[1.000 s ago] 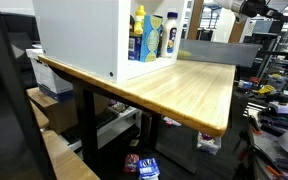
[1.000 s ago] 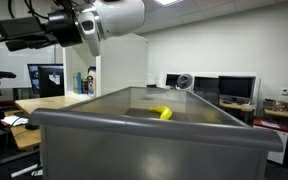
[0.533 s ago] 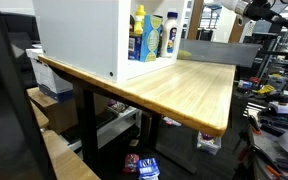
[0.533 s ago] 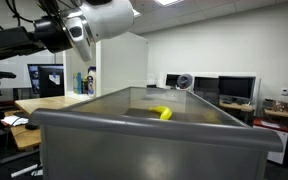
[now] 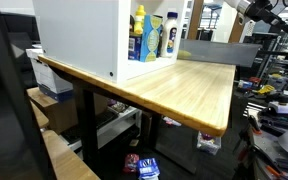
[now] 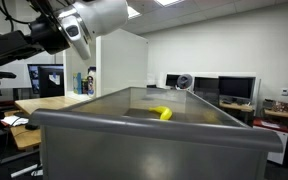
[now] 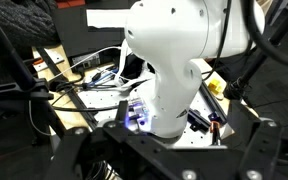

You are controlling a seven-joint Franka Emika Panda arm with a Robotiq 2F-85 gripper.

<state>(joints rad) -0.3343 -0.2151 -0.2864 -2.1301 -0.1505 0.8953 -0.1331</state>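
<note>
While the arm stands raised high over the scene, no handling step shows as begun. The yellow object lies on the floor of the grey bin, untouched and well apart from the hand. Judged from this, the work stands at its start: nothing is picked up or contacted. In the wrist view the fingers stand fully apart, with nothing between them. That camera looks back at the robot's white body. In an exterior view, bottles stand in a white cabinet on the wooden surface.
</note>
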